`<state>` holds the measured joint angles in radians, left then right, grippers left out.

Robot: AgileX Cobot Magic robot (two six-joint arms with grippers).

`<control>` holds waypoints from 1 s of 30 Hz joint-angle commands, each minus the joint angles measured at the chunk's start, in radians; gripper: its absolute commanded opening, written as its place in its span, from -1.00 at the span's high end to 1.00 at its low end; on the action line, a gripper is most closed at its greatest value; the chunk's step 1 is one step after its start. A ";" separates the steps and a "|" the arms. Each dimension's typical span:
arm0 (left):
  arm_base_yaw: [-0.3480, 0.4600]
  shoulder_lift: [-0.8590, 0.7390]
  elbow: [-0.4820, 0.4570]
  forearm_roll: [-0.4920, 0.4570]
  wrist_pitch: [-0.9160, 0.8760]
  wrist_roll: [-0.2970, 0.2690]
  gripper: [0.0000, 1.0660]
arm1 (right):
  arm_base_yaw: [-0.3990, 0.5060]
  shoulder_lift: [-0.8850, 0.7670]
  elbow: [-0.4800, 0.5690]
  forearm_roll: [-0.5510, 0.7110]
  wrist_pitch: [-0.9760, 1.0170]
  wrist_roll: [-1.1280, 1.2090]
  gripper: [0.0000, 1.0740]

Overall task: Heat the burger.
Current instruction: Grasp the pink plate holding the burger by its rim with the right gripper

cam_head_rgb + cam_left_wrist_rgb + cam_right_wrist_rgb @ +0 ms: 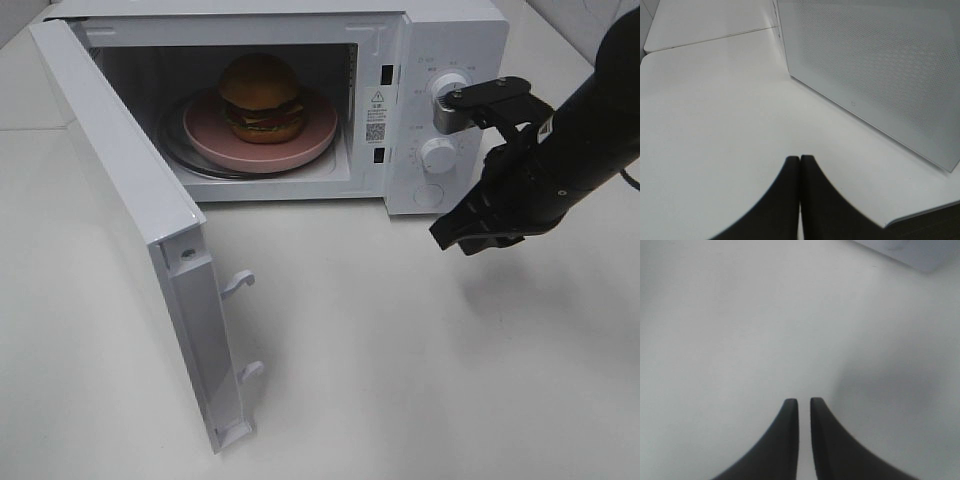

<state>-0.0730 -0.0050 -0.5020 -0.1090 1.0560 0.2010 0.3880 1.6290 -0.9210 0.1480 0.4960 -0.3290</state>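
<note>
Hovering by the dials [437, 155], my right pincer [452, 236] is nearly pressed together, pinching nothing. The burger [262, 97] sits plated inside the microwave [450, 40] at the desk's [400, 350] far edge (loading done; door [120, 170] open, so heating remains).

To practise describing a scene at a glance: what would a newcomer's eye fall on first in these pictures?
A burger sits on a pink plate inside the white microwave, whose door stands wide open to the left. At the right, the black right gripper hangs above the table near the control knobs, holding nothing.
</note>
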 commanded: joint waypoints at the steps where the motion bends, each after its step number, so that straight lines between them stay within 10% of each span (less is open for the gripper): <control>1: 0.001 -0.020 0.003 -0.007 -0.014 -0.010 0.99 | -0.001 -0.005 -0.018 0.276 0.063 -0.341 0.78; 15: 0.001 -0.020 0.003 -0.007 -0.014 -0.010 0.99 | 0.079 0.011 -0.044 0.373 -0.020 -0.492 0.55; 30: 0.001 -0.020 0.003 -0.007 -0.014 -0.010 0.99 | 0.282 0.192 -0.273 0.011 -0.083 -0.533 -0.12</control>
<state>-0.0730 -0.0050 -0.5020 -0.1090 1.0560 0.2010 0.6510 1.7920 -1.1610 0.2210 0.4140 -0.8410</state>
